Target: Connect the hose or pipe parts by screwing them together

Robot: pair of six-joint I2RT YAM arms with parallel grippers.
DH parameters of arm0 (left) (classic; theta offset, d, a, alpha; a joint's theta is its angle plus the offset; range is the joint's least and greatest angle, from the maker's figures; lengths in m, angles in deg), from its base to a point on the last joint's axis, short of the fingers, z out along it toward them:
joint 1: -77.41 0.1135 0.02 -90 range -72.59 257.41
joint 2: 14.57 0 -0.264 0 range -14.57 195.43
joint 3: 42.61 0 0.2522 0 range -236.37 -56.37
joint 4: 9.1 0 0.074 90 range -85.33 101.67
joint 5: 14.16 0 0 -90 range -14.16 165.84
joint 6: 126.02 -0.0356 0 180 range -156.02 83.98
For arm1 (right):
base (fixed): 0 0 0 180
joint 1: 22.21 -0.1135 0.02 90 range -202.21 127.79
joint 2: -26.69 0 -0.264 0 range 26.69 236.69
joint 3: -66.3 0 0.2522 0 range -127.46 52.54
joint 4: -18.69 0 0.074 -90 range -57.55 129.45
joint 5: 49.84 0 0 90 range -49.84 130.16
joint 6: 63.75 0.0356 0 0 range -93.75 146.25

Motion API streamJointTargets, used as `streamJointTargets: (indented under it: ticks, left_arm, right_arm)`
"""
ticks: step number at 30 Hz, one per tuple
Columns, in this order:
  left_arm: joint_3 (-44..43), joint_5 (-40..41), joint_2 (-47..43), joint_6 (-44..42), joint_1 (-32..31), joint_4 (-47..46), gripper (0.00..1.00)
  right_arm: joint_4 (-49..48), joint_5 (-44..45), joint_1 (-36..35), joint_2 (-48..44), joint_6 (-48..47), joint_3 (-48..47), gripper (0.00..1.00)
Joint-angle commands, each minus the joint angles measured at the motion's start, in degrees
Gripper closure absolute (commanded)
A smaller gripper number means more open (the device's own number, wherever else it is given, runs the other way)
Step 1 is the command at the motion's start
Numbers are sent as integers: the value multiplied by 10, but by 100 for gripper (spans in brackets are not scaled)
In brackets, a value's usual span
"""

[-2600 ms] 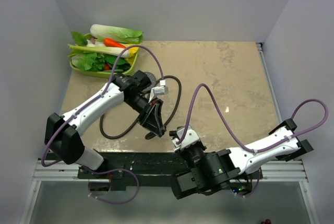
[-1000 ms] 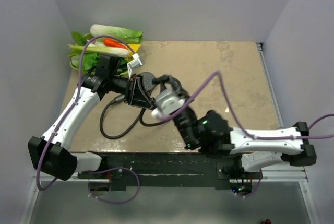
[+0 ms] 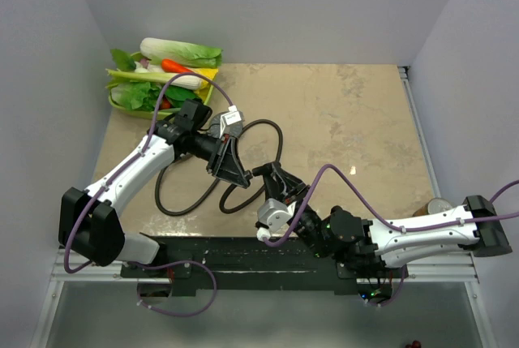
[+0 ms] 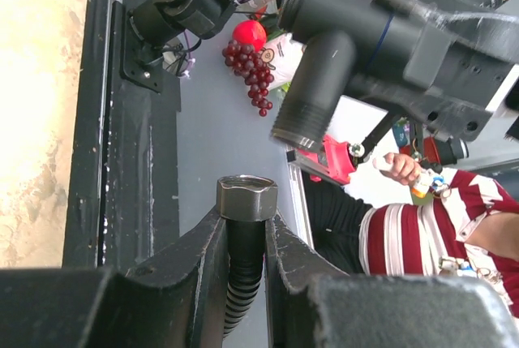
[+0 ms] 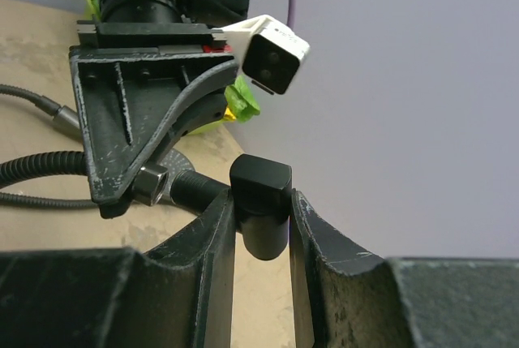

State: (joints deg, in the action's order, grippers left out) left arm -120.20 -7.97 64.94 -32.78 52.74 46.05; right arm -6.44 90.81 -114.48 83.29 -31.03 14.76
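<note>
My left gripper [image 3: 240, 184] [image 4: 247, 220] is shut on the dark ribbed hose [image 3: 276, 141] just below its hex end nut [image 4: 247, 198] [image 5: 150, 184]. The rest of the hose loops over the tan table [image 3: 349, 121]. My right gripper [image 3: 269, 174] [image 5: 261, 212] is shut on a dark elbow-shaped pipe part [image 5: 261, 190] [image 4: 320, 64]. Its threaded end [image 4: 294, 131] [image 5: 193, 186] points at the nut. A short gap separates nut and thread, and they are not joined. Both are held above the table's near middle.
A green tray of toy vegetables [image 3: 154, 92] stands at the back left corner. A round grey perforated disc [image 5: 177, 161] lies on the table behind the left gripper. The black base rail [image 3: 211, 249] runs along the near edge. A small brown round thing [image 3: 438, 204] sits far right.
Both grippers have moved away from the near edge, the right arm reaching out. The hose nut and the threaded end now face each other closely.
</note>
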Motion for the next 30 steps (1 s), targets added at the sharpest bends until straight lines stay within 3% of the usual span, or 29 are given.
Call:
streamJointTargets:
  ticks: [1,30]
  left_arm:
    - [-34,-137,0,-46,-6,41,100]
    - [-59,-138,-22,-44,-16,25,100]
  right_arm:
    - [-47,-17,-2,-1,1,-9,100]
    - [-56,-4,-27,11,70,12,100]
